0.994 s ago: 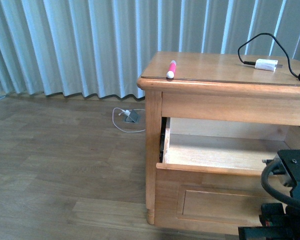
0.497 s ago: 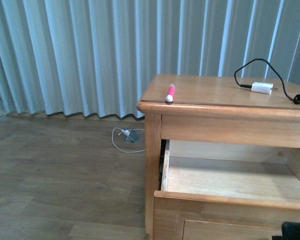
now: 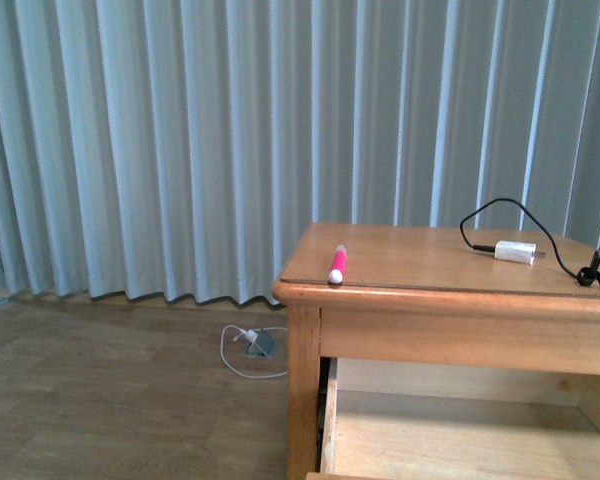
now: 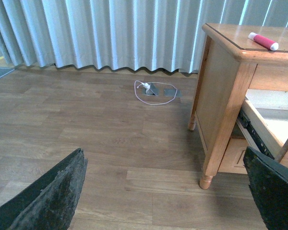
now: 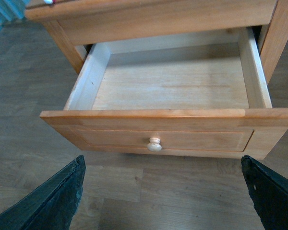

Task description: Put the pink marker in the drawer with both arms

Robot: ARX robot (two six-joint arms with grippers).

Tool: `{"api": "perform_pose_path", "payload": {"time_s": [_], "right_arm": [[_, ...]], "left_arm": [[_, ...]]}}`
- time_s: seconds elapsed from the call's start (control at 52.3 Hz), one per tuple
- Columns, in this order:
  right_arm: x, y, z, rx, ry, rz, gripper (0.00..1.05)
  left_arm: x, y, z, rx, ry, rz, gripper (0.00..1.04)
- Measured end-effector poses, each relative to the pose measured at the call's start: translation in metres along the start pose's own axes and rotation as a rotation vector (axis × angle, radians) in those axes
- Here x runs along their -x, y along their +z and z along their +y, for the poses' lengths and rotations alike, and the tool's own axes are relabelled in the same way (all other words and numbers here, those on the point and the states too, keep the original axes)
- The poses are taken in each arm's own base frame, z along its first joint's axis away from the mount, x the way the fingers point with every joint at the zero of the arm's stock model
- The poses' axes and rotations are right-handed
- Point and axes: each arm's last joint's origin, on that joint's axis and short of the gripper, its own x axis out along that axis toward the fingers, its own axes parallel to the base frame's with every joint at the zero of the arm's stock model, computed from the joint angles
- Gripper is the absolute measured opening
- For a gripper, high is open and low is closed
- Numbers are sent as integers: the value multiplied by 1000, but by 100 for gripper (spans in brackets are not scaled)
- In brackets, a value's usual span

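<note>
The pink marker [image 3: 336, 266] lies on the bench [image 3: 430, 262] by its front corner, above the pulled-out drawer [image 5: 168, 113], while the left claw [image 4: 163, 160] and right claw [image 5: 162, 162] both hang released, fingers spread wide.

Legible text, labels, brands, numbers, signs: none in any view.
- Short bright-pink marker with white rounded cap [image 3: 336, 265], at the wooden tabletop's [image 3: 420, 262] 9 o'clock edge: any print on the barrel is too small to read.
- Small white charger block with black cable [image 3: 515, 251], toward 3 o'clock on the tabletop: its faces are too small to read.
</note>
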Motion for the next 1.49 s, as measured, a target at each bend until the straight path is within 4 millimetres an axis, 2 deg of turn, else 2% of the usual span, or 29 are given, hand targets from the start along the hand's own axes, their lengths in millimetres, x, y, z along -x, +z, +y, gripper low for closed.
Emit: {"api": "perform_pose_path", "payload": {"time_s": [0.096,0.191,1.166,1.243,1.338,1.396,1.491], "right_arm": [[15,5,1,26,28,-12,96],[21,4,1,44,43,-10,96],[21,4,1,57,42,-11,96],[21,4,1,57,42,-11,96],[21,4,1,57,42,-11,96],[21,4,1,57,42,-11,96],[21,4,1,57,42,-11,96]], "left_arm": [[0,0,0,0,0,0,99],[0,0,0,0,0,0,99],[0,0,0,0,0,0,99],[-1,1,0,14,61,-7,99],[-7,-3,-4,23,92,84,99],[-11,2,-8,18,71,128,99],[-22,25,-15,16,-8,156,99]]}}
